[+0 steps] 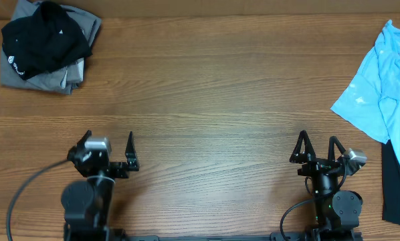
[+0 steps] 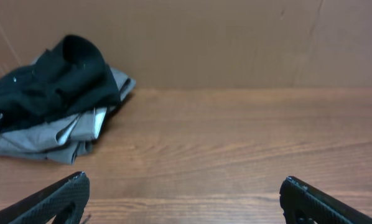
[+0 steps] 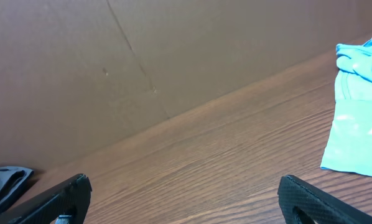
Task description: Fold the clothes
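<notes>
The left gripper [image 1: 108, 138] and right gripper [image 1: 316, 139] sit at the tabletop's [image 1: 213, 100] near edge, fingers spread wide, holding nothing. A black T-shirt [image 1: 46, 37] lies bundled on a grey garment [image 1: 53, 77] far left (roughly folded, it seems). The light-blue shirt [image 1: 380, 87] sprawls unfolded at right.

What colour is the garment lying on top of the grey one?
The top garment is black; the left wrist view shows it best.
</notes>
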